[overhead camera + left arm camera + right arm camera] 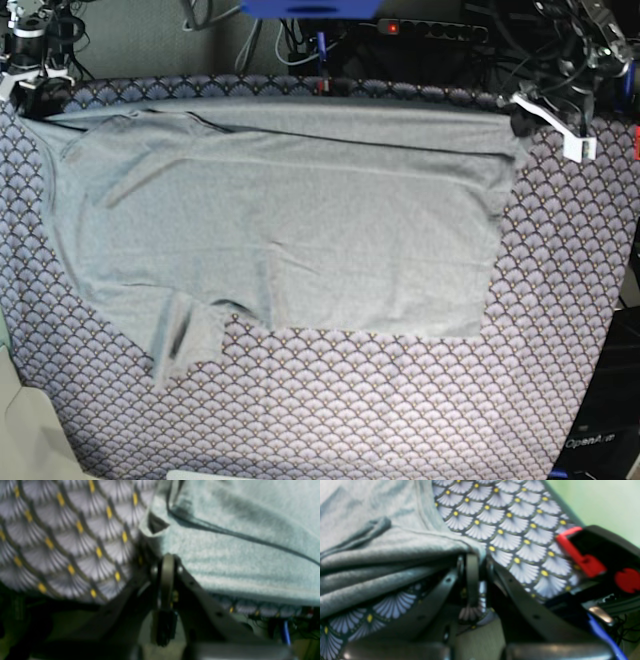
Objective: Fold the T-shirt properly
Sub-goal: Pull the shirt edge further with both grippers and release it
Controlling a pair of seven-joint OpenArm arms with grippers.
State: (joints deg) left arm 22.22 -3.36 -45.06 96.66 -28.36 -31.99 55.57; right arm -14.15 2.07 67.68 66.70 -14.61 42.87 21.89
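Two closed claws hold the far edge of the plain light grey T-shirt (pixel 290 210) of thin soft fabric, which lies spread across the upper half of the base view on the purple scallop-patterned table cloth (pixel 330 400). The left gripper (pixel 520 122), at the upper right of the base view, is pinched shut on the shirt's corner there; its wrist view shows the jaws together with grey fabric (pixel 237 542) bunched just above them. The right gripper (pixel 38 100), at the upper left, is likewise clamped on the shirt's edge, and its wrist view shows folds of fabric (pixel 375 547) gathered over the closed jaws (pixel 472 562).

The shirt's far edge runs nearly straight between the two grips, with a dark seam line below it. One short sleeve (pixel 185 340) pokes out at the lower left, and the near hem looks uneven.

The step in hand seems to be laying this held edge down at the far side to spread the shirt flat. To do it well, both arms should move together at equal height and pace, keeping the edge taut so no slack sags in the middle. Lowering the edge parallel to the near hem, before either claw lets go, should keep the shirt square. The thin fabric may drag and wrinkle.
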